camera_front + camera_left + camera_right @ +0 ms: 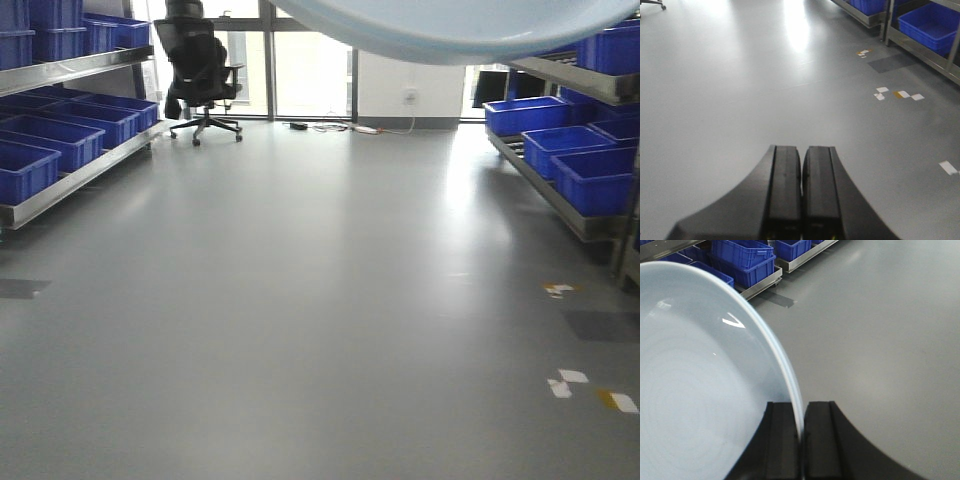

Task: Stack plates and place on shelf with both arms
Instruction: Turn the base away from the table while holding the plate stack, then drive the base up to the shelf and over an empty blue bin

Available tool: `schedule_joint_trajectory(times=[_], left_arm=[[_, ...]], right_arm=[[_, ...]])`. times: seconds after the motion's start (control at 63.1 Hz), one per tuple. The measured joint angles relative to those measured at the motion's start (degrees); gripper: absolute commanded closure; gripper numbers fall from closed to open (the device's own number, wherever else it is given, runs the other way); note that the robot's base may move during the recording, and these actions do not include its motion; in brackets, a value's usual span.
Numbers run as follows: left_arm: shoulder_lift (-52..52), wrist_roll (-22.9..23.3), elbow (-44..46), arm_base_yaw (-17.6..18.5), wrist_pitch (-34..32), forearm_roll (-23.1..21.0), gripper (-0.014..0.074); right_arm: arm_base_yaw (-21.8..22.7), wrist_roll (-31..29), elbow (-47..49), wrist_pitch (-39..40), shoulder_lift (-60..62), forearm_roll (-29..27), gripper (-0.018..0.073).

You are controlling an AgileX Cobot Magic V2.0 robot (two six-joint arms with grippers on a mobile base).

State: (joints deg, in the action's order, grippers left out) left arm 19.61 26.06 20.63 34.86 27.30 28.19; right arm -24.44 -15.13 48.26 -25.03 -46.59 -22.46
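A pale bluish-white plate [700,390] fills the left of the right wrist view, held up over the grey floor. My right gripper [801,407] is shut on its rim, one black finger on each face. The same plate's edge [450,25] curves across the top of the front view. Over bare floor, my left gripper [802,152] is shut with nothing between its fingers. Steel shelf racks [70,70] stand along the left and right [570,80] walls.
Blue crates [40,140] fill the left rack and more blue crates [575,150] sit on the right one. A black office chair [200,75] stands at the far window. Tape marks [590,390] dot the floor at right.
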Motion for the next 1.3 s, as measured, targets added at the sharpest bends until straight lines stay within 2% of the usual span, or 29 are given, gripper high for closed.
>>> schedule_joint_trajectory(times=[1.3], left_arm=[[0.0, 0.0, 0.0, 0.0, 0.0, 0.0, 0.0513]], right_arm=[[0.0, 0.0, 0.0, 0.0, -0.1, 0.0, 0.051]])
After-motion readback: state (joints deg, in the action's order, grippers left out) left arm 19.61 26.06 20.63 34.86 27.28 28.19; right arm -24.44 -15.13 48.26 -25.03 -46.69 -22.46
